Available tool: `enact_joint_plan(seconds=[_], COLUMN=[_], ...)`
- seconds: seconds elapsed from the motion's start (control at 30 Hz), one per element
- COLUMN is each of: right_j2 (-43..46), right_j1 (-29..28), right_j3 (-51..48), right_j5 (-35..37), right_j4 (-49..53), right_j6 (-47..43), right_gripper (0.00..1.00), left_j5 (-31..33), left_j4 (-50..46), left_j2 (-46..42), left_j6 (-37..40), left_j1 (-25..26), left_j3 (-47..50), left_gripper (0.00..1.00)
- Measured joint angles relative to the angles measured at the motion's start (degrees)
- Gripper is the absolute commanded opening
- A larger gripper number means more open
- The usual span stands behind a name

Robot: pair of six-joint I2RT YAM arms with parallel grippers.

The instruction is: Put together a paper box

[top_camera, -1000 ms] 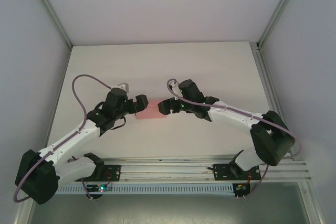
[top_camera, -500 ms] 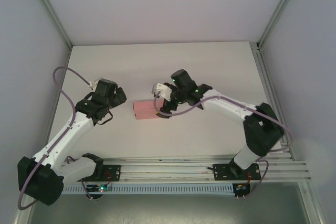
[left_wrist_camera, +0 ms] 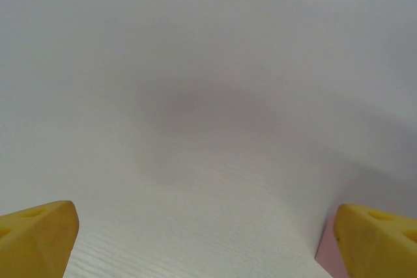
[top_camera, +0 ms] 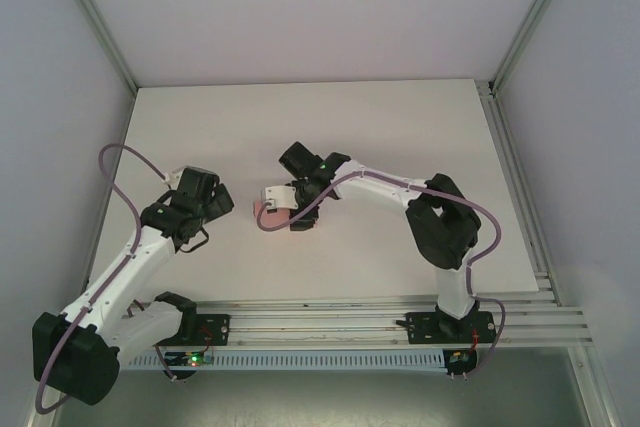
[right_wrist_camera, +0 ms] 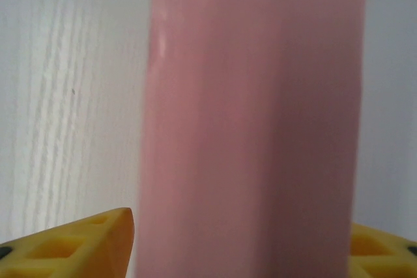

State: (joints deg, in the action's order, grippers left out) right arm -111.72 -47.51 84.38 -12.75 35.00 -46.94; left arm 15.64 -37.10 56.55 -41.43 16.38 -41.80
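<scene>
The pink paper box [top_camera: 262,210] stands up on the white table [top_camera: 400,127]; most of it is under my right gripper [top_camera: 286,213]. In the right wrist view the box [right_wrist_camera: 254,128] runs as a long pink strip between the yellow fingertips [right_wrist_camera: 85,242], which press against both of its long sides, so my right gripper [right_wrist_camera: 242,242] is shut on it. My left gripper [top_camera: 222,199] stands a short way left of the box. It is open [left_wrist_camera: 207,245] over bare table, and a sliver of pink box [left_wrist_camera: 324,260] shows beside its right fingertip [left_wrist_camera: 378,239].
Grey enclosure walls and metal frame posts [top_camera: 95,22] surround the table on three sides. The aluminium rail [top_camera: 330,325] that carries both arm bases runs along the near edge. Purple cables [top_camera: 115,162] loop off both arms.
My right gripper has swung left and turned, from the box's right end to over its middle, and now grips it. My left gripper moved away from the box's left end and drew back left.
</scene>
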Motion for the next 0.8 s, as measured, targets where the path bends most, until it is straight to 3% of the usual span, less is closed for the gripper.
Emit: enact_joint_plan(seconds=[0.03,0.07,0.2,0.33,0.47,0.57,0.6,0.7,0.77,0.8], right_j2=[0.28,0.9,5.99,11.06,11.58,11.43,11.41,11.52,12.31,13.49], right_j1=[0.15,0.13,0.13,0.13,0.13,0.02,-0.26,-1.11,-2.12,-2.75], right_j3=[-0.07,-0.66,-6.8,-14.12,-21.22,-23.58,-23.93,-25.64,-26.6,-26.93], right_j5=[1.44,2.97,10.86,20.52,28.59,31.23,31.56,31.41,30.45,29.2], right_j4=[-0.37,-1.42,-8.74,-17.88,-27.98,-32.57,-32.98,-32.3,-29.83,-27.52], right_j6=[0.09,0.46,0.39,-2.84,-8.17,-9.81,-9.99,-9.33,-8.2,-6.82], right_gripper=[0.43,0.48,0.5,0.45,0.44,0.49,0.52,0.72,0.97,0.98], left_j5=[-0.07,-0.15,-0.46,-0.46,-0.5,-0.48,-0.48,-0.5,-0.55,-0.55], left_j4=[0.02,0.02,0.07,0.07,0.33,0.28,0.28,0.28,0.28,0.28], left_j2=[0.0,0.0,0.0,-0.02,-1.07,-1.81,-1.97,-2.38,-2.47,-2.47], left_j6=[-0.02,-0.17,-0.61,-1.05,-1.25,-1.4,-1.44,-1.44,-1.44,-1.44], left_j1=[0.0,-0.02,-0.02,-0.02,-0.02,-0.02,-0.02,-0.02,-0.02,-0.02], left_j3=[0.2,0.35,0.98,1.11,2.14,2.62,2.62,2.62,2.62,2.62], left_gripper=[1.0,1.0,1.0,1.0,1.0,1.0,1.0,1.0,1.0,1.0])
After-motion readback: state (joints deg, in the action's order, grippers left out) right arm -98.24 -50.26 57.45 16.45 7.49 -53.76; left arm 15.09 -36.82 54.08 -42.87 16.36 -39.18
